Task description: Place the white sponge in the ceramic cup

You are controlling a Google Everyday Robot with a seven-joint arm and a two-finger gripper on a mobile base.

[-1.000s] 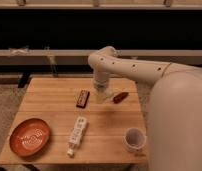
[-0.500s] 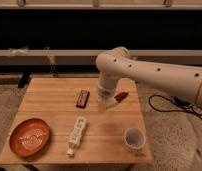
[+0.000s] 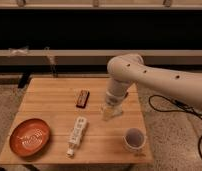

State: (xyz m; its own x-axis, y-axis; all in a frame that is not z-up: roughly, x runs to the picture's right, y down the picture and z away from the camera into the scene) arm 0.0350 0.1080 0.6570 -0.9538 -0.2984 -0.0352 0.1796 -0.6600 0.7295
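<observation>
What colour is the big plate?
The plate is orange-red with pale squiggles, camera view. The gripper hangs over the table.

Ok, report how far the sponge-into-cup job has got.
Done: nothing finished; the cup stands upright near the front right corner of the table with no sponge inside. In hand: the gripper is high over mid-table, holding a pale block that looks like the sponge. Left: carry it to the cup, drop it in.
</observation>
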